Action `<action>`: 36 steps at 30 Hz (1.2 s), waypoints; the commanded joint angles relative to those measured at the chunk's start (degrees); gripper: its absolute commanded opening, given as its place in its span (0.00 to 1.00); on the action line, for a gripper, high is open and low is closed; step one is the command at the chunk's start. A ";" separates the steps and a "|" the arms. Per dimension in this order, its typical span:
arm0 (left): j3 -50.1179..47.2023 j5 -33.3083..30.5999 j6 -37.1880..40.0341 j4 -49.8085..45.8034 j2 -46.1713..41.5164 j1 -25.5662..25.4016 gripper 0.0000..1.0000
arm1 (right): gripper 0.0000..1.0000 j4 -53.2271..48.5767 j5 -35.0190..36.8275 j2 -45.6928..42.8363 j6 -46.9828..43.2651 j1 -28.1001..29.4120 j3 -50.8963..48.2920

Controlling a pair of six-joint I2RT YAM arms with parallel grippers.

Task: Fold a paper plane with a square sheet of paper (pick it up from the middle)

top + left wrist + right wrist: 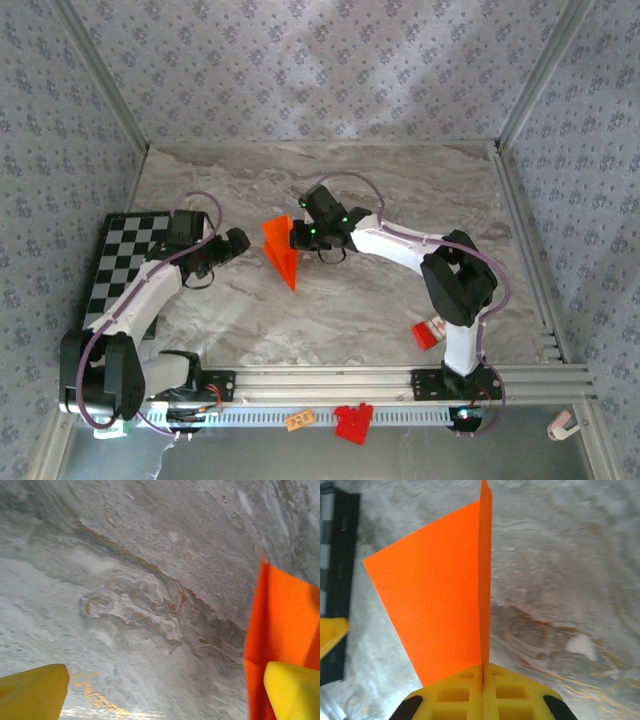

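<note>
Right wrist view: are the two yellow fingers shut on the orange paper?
Yes: the right gripper has its yellow fingers pressed together, with the orange paper pinched between them.

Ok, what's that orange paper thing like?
The paper plane is thin, bright orange paper folded into a slim pointed dart with a centre crease. Its tip points toward the near side. The right gripper is shut on its creased edge, one wing spreading sideways. The open left gripper hovers close beside it.

The creased orange paper plane (pixel 281 250) is upright on edge, mid-table (pixel 400 190).
</note>
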 commanded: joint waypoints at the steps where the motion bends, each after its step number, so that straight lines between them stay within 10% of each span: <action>1: -1.41 6.24 -3.48 4.81 -0.06 0.29 0.98 | 0.06 10.11 -8.92 2.19 -0.45 -0.80 -3.60; 8: -4.96 16.05 -7.70 13.03 3.63 -1.08 0.84 | 0.06 17.87 -11.87 4.16 2.50 -2.04 -9.17; 36: -3.17 21.42 -9.54 23.45 20.41 -10.56 0.33 | 0.12 24.52 -11.80 3.48 6.21 -4.61 -19.10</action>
